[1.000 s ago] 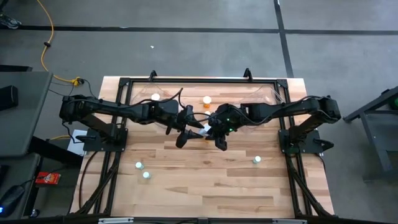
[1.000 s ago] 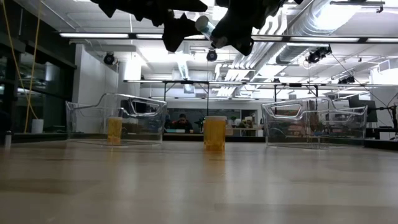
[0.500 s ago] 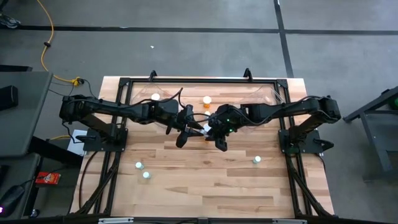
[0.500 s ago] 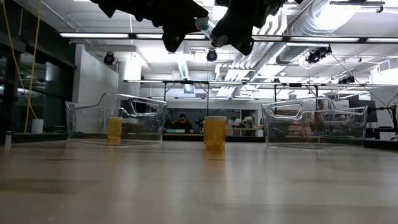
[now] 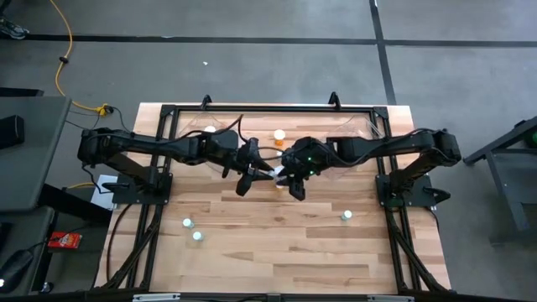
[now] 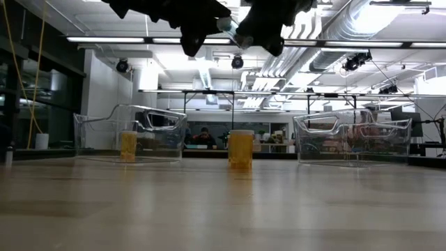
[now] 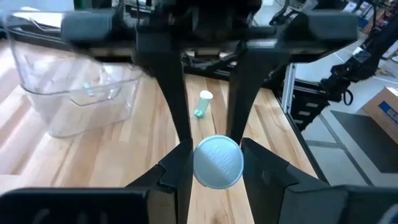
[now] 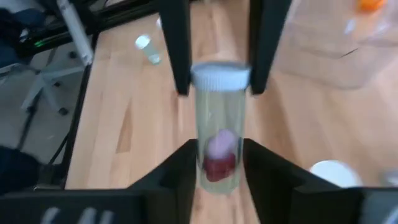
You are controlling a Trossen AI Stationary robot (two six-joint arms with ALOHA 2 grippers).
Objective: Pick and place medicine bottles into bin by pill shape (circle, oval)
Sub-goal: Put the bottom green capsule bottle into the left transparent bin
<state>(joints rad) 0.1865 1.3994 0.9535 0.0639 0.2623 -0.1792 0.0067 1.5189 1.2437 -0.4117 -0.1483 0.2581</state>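
pale butcher-block planks make up the bench (image 5: 277, 252), matte and striped with grain. nearest the front edge, two small whitish-teal bottles (image 5: 191, 230) stand at about 8 o'clock from the bench's middle, and a third pale bottle (image 5: 346, 216) sits at 4 o'clock, well apart from them.

just past centre, toward 12 o'clock, both arms meet high above the wood over one held bottle (image 8: 219, 130). it is a clear, smooth cylinder with a ribbed white cap and a pink and a dark red lump inside, their outlines too blurred to call round or oval. a second ago the left end effector (image 5: 262, 171) stood open beside this bottle; now its fingers press the cap from both sides, so it grips it. the right end effector (image 5: 284, 174) flanks the bottle's base, but whether it clamps or has let go i cannot tell. i read this as a hand-over to the left arm, probably toward the bin at 11 o'clock.

farther back, an orange bottle (image 6: 240, 148), translucent amber under a white cap, stands on the bench at 12 o'clock. behind it two clear, glossy plastic bins with handles sit at 11 o'clock (image 6: 104, 129), holding another orange bottle (image 6: 129, 146), and at 1 o'clock (image 6: 352, 139). beyond them are ceiling lights and ducts.
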